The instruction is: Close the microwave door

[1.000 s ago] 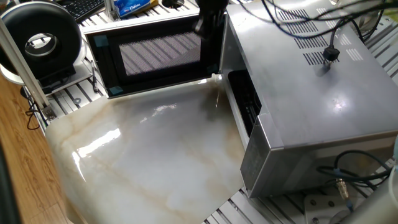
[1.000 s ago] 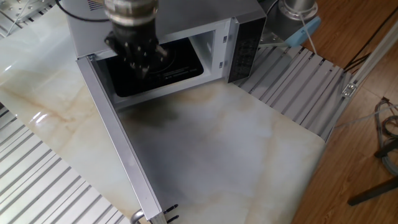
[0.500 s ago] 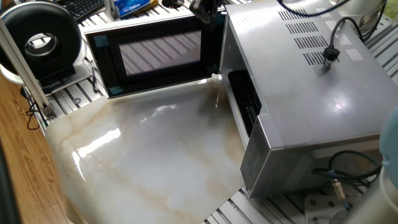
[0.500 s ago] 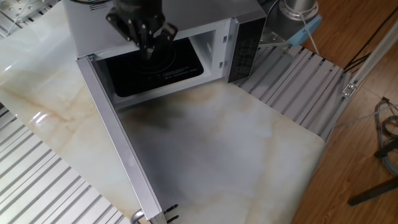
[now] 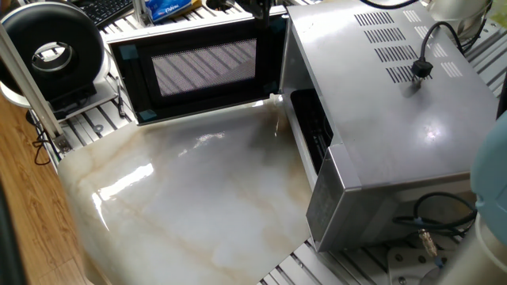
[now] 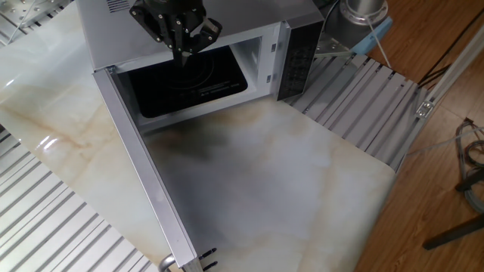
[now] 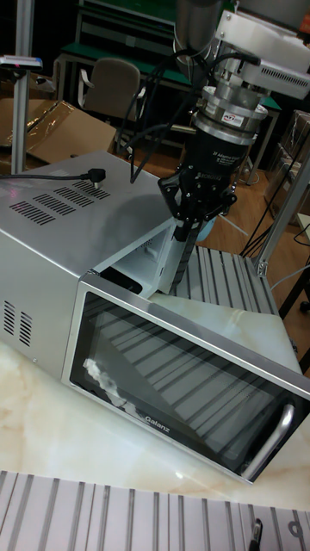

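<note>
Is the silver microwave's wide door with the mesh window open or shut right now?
Open. The wide mesh-window door stands swung far out from the boxy silver microwave, leaving its dark cavity exposed.

**Readable markings**

The microwave door [image 7: 185, 379] carries the brand name "Galanz" in small letters along the lower edge of its glass front, seen in the tall fixed view. A small label sits on the robot wrist [image 7: 226, 116] above the gripper, and its print reads "ATI". The blue box [image 5: 168, 7] behind the door shows white lettering, too blurred to make out.
</note>
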`<state>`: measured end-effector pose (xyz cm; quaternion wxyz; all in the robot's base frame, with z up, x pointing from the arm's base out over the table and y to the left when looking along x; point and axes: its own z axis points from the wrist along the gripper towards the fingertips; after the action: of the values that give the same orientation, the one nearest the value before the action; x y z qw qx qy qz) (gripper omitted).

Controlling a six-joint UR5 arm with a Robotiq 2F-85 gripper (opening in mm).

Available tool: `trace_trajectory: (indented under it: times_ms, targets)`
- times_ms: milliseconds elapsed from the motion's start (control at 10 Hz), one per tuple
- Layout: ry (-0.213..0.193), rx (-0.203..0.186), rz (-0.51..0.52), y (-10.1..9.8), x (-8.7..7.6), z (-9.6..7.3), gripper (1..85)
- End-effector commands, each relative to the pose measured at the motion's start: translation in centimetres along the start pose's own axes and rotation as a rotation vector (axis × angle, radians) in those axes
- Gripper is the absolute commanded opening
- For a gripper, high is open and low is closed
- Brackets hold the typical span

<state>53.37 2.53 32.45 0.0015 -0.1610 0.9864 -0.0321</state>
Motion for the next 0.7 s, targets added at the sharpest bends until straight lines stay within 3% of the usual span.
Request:
trace_trajectory:
  times_ms: [0,200,300,400,600]
  targets:
    - [-0.011,-0.007,-0.015,0.41,-0.62,-0.32,1.0]
    - [-0.016,-0.011,-0.026,0.49,-0.93,-0.16,1.0]
    - [-0.017,-0.007,-0.034,0.39,-0.98,-0.16,1.0]
    - [-0.020,0.020,-0.057,-0.32,-1.08,-0.17,1.0]
    - [-0.023,0.016,-0.057,-0.22,-1.15,-0.17,1.0]
